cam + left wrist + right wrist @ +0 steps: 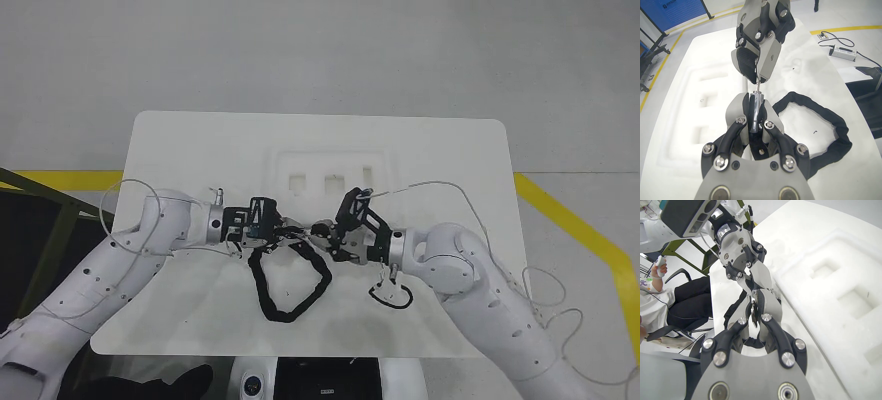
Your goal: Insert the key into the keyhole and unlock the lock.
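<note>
**A:** Where does it stand?

**B:** The left gripper (753, 101) is clamped around the chrome cylinder lock (755, 109), holding it over the middle of the white table (180, 140). The lock's black fabric-sleeved chain (838, 121) trails off in a loop on the tabletop. The right gripper (758, 80) pinches the small silver key (758, 87), and the key's blade meets the lock's end face at the keyhole. I cannot tell how deep it sits.

**A:** So what can go wrong?

**B:** Mostly alignment, I think. Only a short stub of blade shows between the right gripper and the lock. If the two wrists are slightly off axis, pushing could jam or bend the key rather than seat it.

**A:** And on the turn?

**B:** The lock is smooth, round metal, so a twist might spin it inside the left gripper's hold instead of turning the mechanism. The hold on the key looks narrow too, so it could slip or pivot. The chain's weight could also drag the keyhole out of line.
</note>
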